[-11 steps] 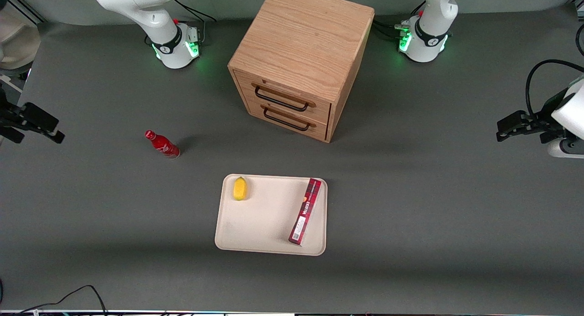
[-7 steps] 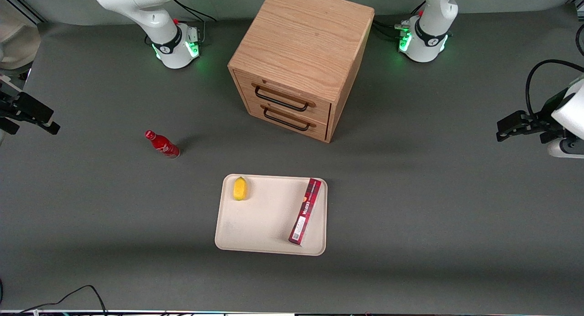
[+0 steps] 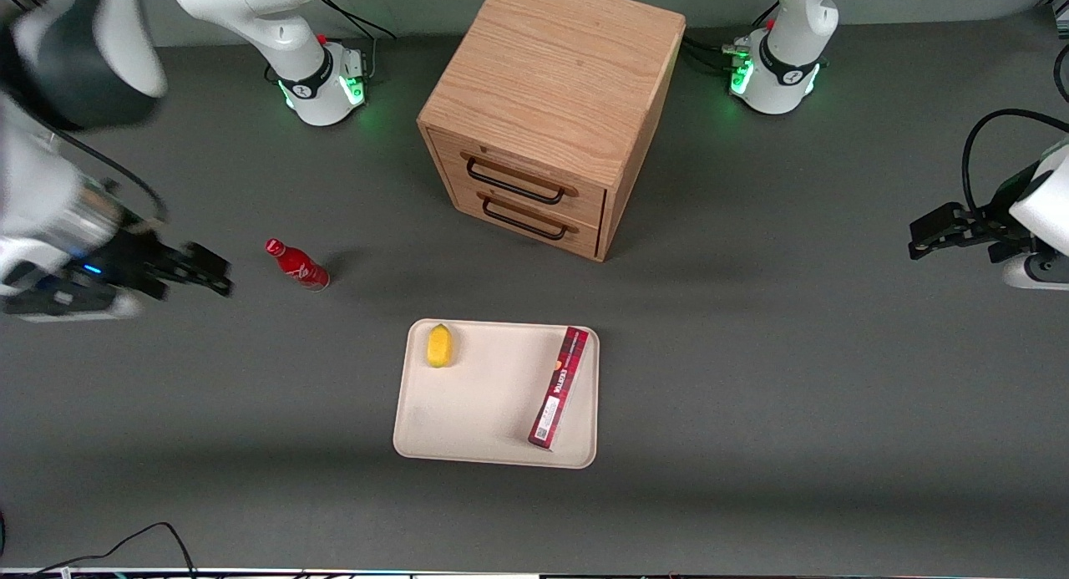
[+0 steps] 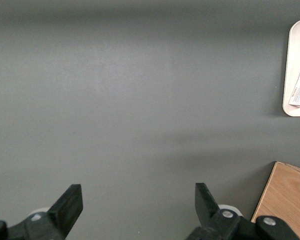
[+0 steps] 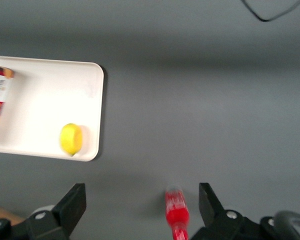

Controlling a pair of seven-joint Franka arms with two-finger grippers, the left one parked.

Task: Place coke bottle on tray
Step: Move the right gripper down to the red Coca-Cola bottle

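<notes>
Step in hand, as judged: approach for the grasp; nothing picked up yet.

Gripper (image 3: 219, 276) near the working arm's end of the table, above the surface, fingers spread wide and empty, as plain in the right wrist view (image 5: 142, 210).

Bottle (image 3: 297, 265) upright on the table (image 3: 752, 378), well below the fingertips, apart from them, no contact. In the wrist view, bottle (image 5: 177, 212) between the two fingers (image 5: 74, 202) but off centre, closer to one of them.

Tray (image 3: 468, 420) well apart from the gripper, past the bottle toward the table's middle and nearer the front camera. On it: lemon (image 3: 439, 346) at the corner nearest the gripper, red box (image 3: 559, 387) along the edge farthest from it. Bare middle of tray sufficient for the bottle.

Drawer cabinet (image 3: 551, 111) well apart from the gripper, clear of the direct line from bottle to tray.

Recommended, as judgement only:
- Centre the bottle between the fingers before closing; present offset risks a knock from one finger.
- Take hold on the body, not the narrow neck; slim upright shape likely to topple easily.
- Advance slowly, fingers kept wide until astride.
- For set-down, aim at the bare middle, away from lemon and box.
</notes>
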